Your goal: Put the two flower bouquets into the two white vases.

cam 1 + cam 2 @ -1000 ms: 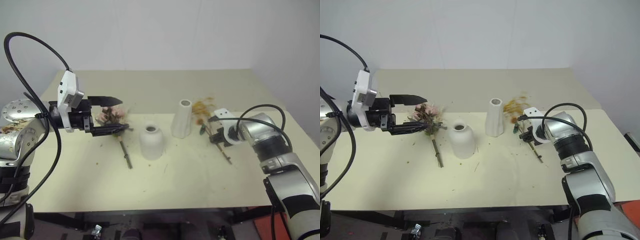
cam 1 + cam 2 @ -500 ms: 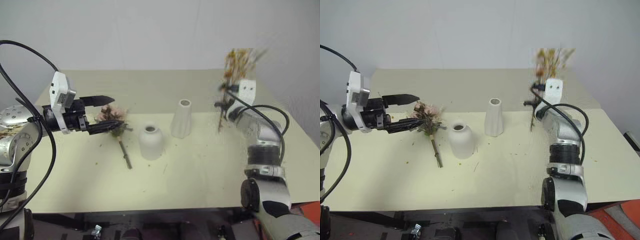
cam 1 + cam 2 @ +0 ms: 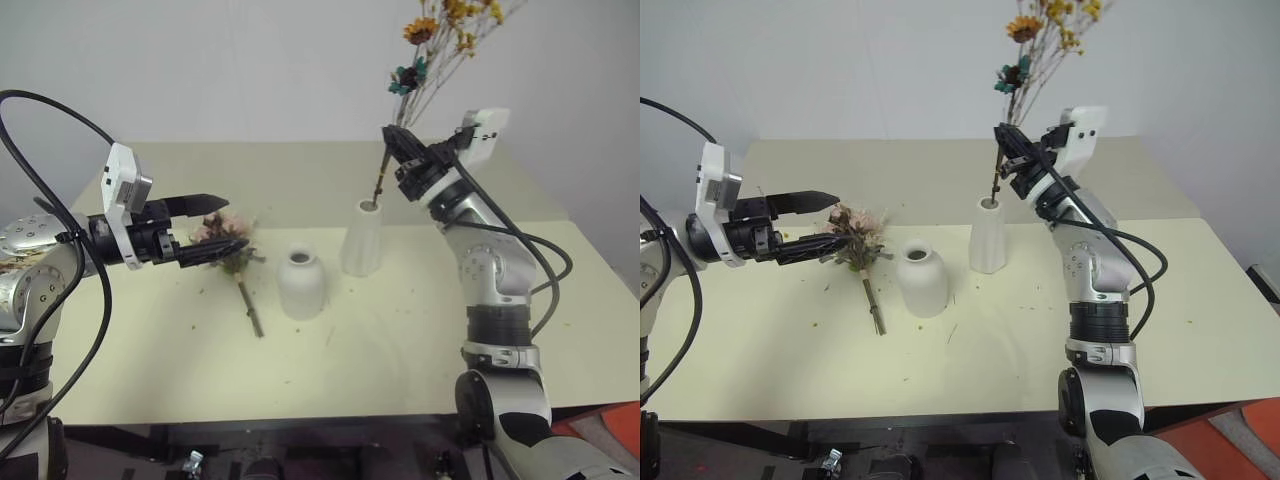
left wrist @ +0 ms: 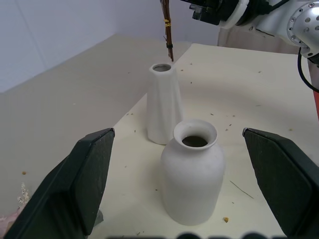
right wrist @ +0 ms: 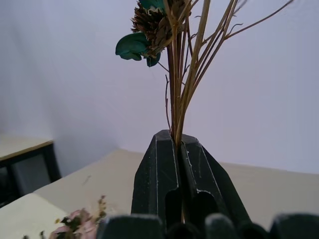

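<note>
We see a pale cream table [image 3: 420,330] with a matte top, flecked with small dry crumbs of plant matter. Near its middle stand two matte white ceramic vases. The short vase [image 3: 303,284] is rounded, with a narrow neck and a flared lip. The tall vase [image 3: 363,238], just beside it toward the right arm's side, is a slim tapered bottle shape with a small round mouth.

Our right gripper [image 3: 392,140] is raised above the tall vase, its two black fingers pressed together on the thin brown stems of the yellow-orange spray [image 3: 440,30]. The spray stands nearly upright, a loose fan of wiry stalks topped with tiny dried yellow-orange heads, with several teal-green leaves [image 5: 133,46] and a brown seed head low in the bunch. The bound stem ends [image 4: 168,35] hang just above the tall vase's mouth; we cannot tell whether they touch the rim.

Our left gripper [image 3: 228,222] is held level above the table, its flat black fingers spread wide and gripping nothing. The rose bouquet [image 3: 226,236] lies on the table just past its fingertips, its faded pink, papery blooms bunched together and its long brown stem [image 3: 249,305] running back toward the near edge, apart from the short vase.
</note>
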`<action>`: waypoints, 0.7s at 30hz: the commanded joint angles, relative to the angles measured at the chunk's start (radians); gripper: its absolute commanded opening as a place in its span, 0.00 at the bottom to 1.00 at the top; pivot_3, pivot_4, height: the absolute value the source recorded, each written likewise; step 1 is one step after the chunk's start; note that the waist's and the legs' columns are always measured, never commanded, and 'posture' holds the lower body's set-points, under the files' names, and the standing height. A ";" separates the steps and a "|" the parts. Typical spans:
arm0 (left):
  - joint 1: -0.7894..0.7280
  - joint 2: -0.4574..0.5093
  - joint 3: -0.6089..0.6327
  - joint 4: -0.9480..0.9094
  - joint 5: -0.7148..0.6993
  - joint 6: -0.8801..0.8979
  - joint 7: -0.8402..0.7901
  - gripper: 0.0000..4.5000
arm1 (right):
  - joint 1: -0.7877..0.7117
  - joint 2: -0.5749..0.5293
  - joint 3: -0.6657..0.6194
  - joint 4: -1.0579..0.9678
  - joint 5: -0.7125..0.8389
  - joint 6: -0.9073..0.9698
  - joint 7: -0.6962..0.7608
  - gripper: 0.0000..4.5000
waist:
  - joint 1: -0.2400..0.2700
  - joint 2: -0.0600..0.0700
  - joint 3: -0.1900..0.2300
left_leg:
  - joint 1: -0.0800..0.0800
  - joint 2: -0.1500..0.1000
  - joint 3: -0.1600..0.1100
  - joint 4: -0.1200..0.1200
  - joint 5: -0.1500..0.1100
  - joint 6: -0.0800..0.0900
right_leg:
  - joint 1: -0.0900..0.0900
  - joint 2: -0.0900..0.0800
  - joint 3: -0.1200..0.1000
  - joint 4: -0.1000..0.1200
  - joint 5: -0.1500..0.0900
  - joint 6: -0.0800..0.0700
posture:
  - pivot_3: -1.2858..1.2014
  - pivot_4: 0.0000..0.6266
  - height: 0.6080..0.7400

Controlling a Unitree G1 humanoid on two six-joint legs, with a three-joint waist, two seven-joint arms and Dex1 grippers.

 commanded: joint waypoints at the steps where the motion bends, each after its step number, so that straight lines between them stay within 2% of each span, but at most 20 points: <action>1: -0.005 0.016 0.044 -0.029 -0.013 0.004 0.011 1.00 | -0.014 0.009 0.012 -0.022 0.011 -0.085 0.024 0.01 | 0.001 0.000 0.000 | 0.000 0.000 0.000 0.000 0.000 0.000 | 0.000 0.000 0.000 0.000 0.000 0.000 | 0.52 0.24 1.00; 11: 0.014 0.010 0.057 -0.050 -0.022 -0.001 0.027 1.00 | -0.028 0.021 0.041 0.121 -0.047 -0.236 0.021 0.01 | 0.001 0.000 0.000 | 0.000 0.000 0.000 0.000 0.000 0.000 | 0.000 0.000 0.000 0.000 0.000 0.000 | 0.52 0.24 1.00; 21: 0.029 0.006 0.066 -0.059 -0.020 -0.005 0.030 1.00 | -0.035 0.027 0.044 0.180 -0.058 -0.309 0.010 0.01 | 0.000 0.000 0.000 | 0.000 0.000 0.000 0.000 0.000 0.000 | 0.000 0.000 0.000 0.000 0.000 0.000 | 0.52 0.24 1.00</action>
